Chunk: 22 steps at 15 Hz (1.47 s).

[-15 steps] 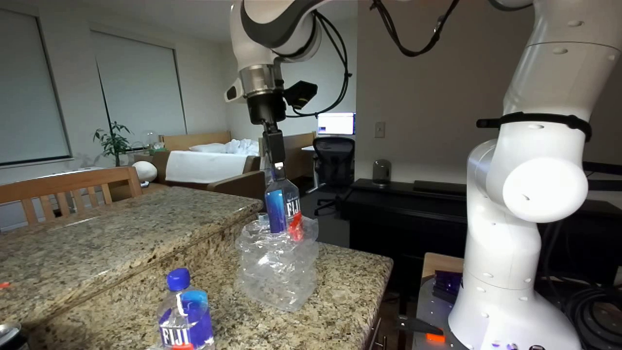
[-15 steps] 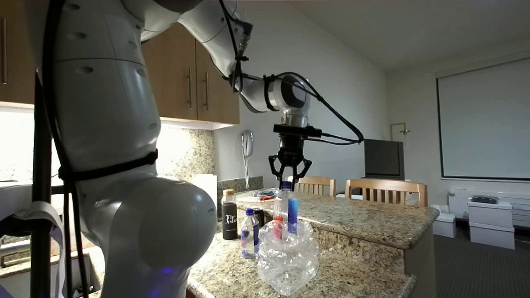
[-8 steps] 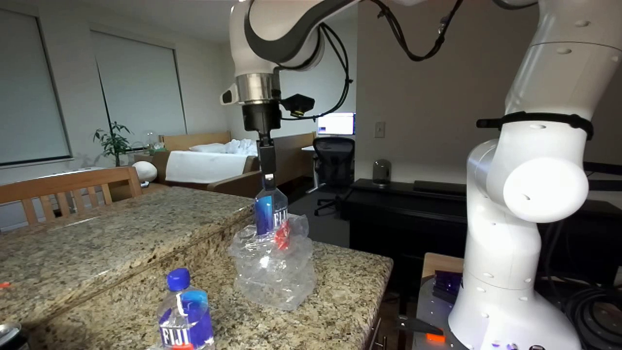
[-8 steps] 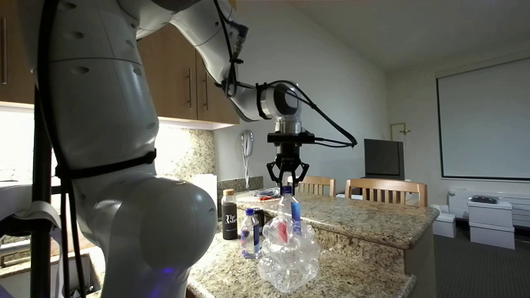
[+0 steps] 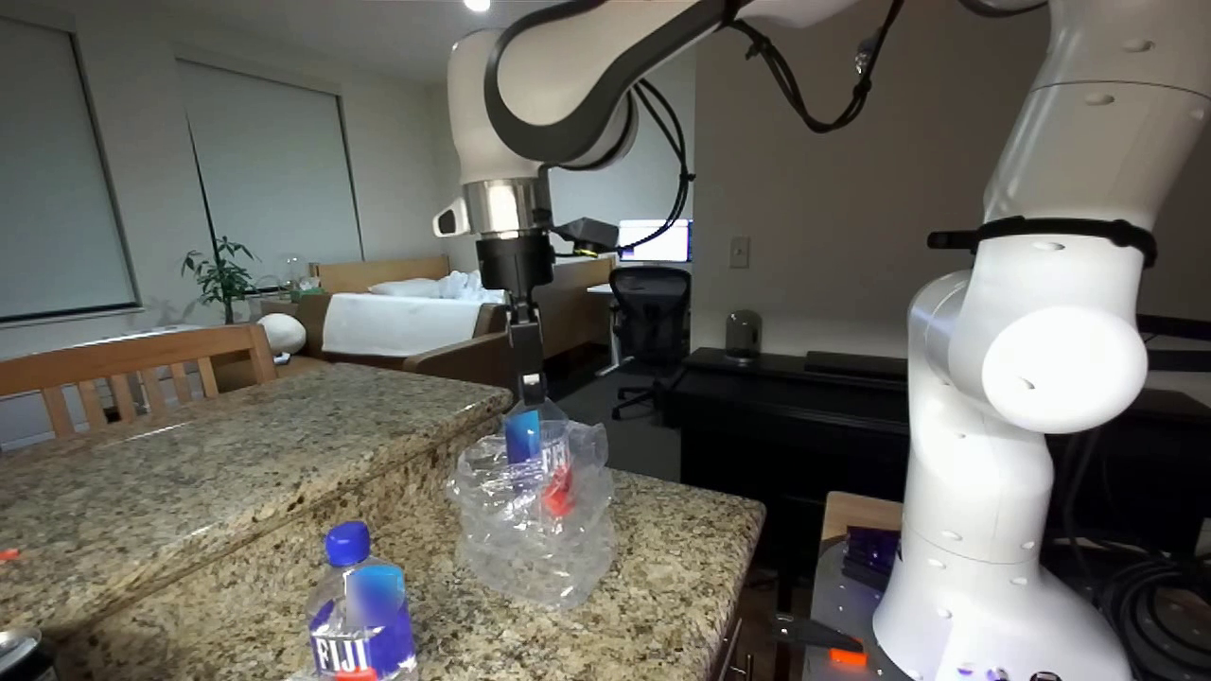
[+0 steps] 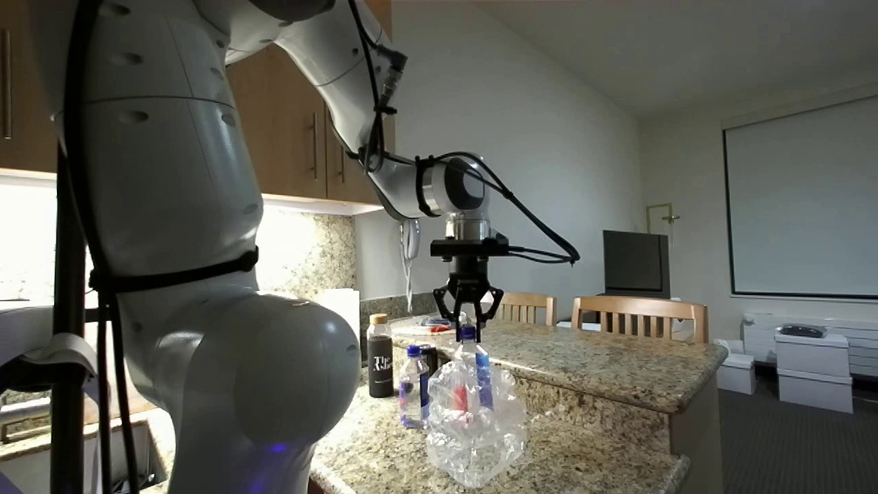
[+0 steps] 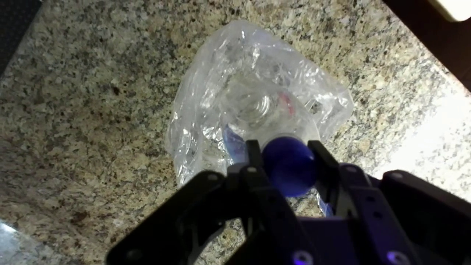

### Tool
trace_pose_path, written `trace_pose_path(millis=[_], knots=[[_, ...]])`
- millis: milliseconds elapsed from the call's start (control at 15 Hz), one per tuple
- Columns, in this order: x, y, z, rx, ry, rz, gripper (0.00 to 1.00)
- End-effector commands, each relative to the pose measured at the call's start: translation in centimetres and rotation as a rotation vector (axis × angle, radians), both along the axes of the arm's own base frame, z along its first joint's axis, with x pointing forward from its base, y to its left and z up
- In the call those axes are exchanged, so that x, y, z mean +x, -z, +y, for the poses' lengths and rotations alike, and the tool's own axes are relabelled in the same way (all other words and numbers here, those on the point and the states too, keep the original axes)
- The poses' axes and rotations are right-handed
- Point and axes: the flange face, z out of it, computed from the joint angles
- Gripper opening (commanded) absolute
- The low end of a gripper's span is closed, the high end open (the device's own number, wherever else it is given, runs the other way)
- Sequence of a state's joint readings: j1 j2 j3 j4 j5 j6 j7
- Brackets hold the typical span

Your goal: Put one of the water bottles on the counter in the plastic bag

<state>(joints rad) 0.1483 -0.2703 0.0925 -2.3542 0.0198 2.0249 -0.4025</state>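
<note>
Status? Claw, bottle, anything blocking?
Claw shut on bottle by its top. Bottle's lower part inside plastic bag; base contact unclear. Nothing seen blocking.

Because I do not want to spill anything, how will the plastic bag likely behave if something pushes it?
The bag would probably crumple, as its thin walls are wrinkled. It looks light for its size, being see-through film. The bottle partly inside, gripped by the end effector, may limit sliding.

Setting: home, kitchen open to sleeping area. Evidence: wall cabinets (image 6: pixel 288 151), bed (image 5: pixel 416 286), wooden chairs (image 6: pixel 634 306), leafy plant (image 5: pixel 222 278).
</note>
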Motion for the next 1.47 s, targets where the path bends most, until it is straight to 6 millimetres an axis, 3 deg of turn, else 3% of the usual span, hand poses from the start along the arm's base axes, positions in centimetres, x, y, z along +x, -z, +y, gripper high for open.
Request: trace_pose_path(millis=[0, 133, 200, 533, 733, 867, 933, 1067, 1267, 1333, 1400], knots=[[-1.2, 0.9, 0.1, -0.041, 0.036, -0.067, 0.15], [-0.7, 1.8, 0.2, -0.055, 0.048, -0.109, 0.15], [1.1, 3.7, 0.5, -0.047, 0.053, -0.133, 0.15], [2.0, 6.6, 0.7, -0.028, 0.09, -0.222, 0.15], [2.3, 7.2, 0.5, -0.026, 0.105, -0.204, 0.15], [2.3, 7.0, 0.4, -0.033, 0.107, -0.2, 0.15], [-1.9, 3.5, 0.2, -0.04, 0.13, -0.245, 0.15], [-2.9, 2.5, 0.1, -0.039, 0.144, -0.26, 0.15], [-6.4, -0.8, 0.0, -0.042, 0.159, -0.27, 0.15], [-3.5, 0.6, 0.0, -0.024, 0.131, -0.221, 0.15], [-4.1, 0.1, -0.1, -0.013, 0.13, -0.211, 0.15]])
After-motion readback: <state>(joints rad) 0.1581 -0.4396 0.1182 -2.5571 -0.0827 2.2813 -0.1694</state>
